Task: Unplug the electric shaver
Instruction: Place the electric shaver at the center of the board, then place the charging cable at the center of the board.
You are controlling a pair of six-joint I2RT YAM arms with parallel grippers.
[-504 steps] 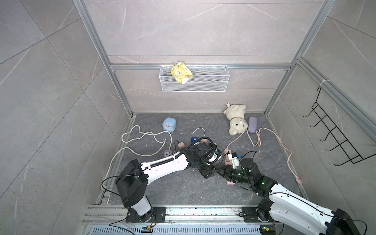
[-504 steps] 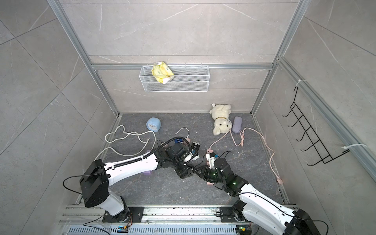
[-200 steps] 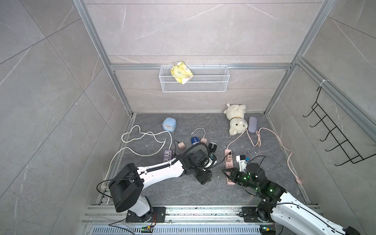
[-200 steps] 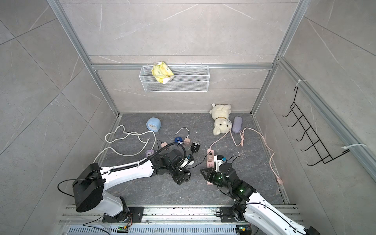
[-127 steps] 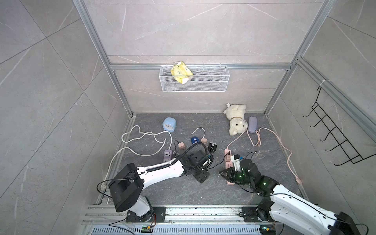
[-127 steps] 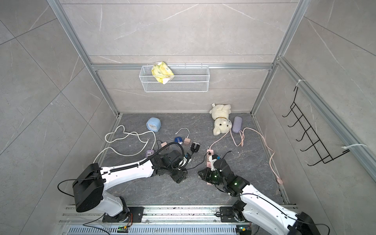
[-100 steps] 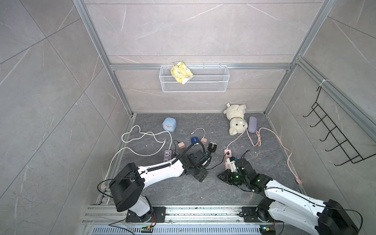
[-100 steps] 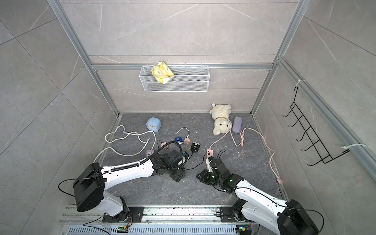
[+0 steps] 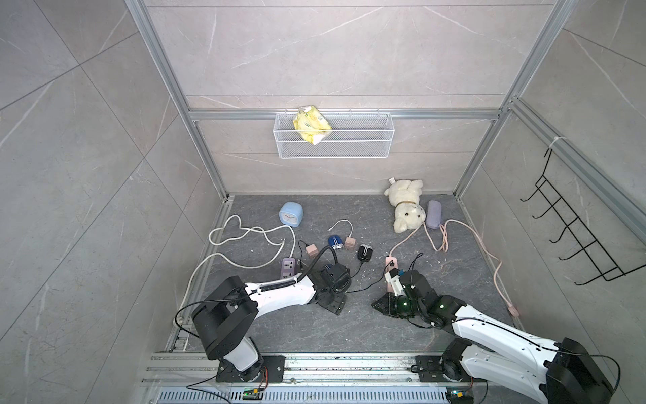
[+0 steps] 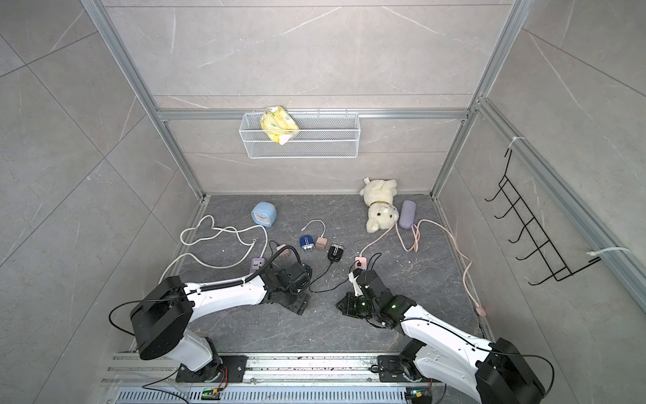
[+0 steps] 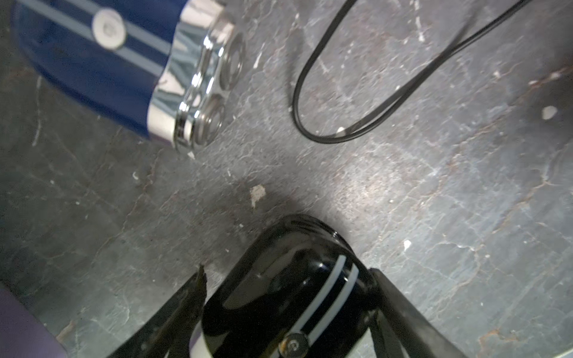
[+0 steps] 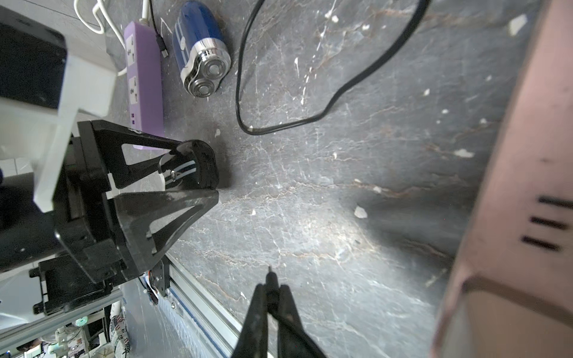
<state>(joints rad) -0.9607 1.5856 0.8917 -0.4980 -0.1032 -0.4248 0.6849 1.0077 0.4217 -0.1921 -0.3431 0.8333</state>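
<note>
left gripper: jaws spread wide, one against each flank of the shaver listed next, gripping it; in both top views the grip is hidden beneath the wrist.

small glossy black electric shaver: rounded plastic body, highly reflective; two white stripes run lengthwise past a round silver button; the rounded tail end points away from the wrist, low over the dark grey veined stone floor, contact not discernible; the head end is out of view toward the wrist; location: near the robot-side end of the purple plastic power strip.

right gripper: jaws pressed together; well apart from the purple power strip, beyond the left gripper.

blue electric shaver: white stripes, chrome head with round cutters; lying near the purple power strip, on its right-arm side.

thin black cable: looped on the floor, farther from the purple power strip than the blue shaver.

second black shaver: lying flat, farther again from the purple power strip; a black cable leads from it.

pink power strip: well apart from the purple power strip, on the right-arm side.
</note>
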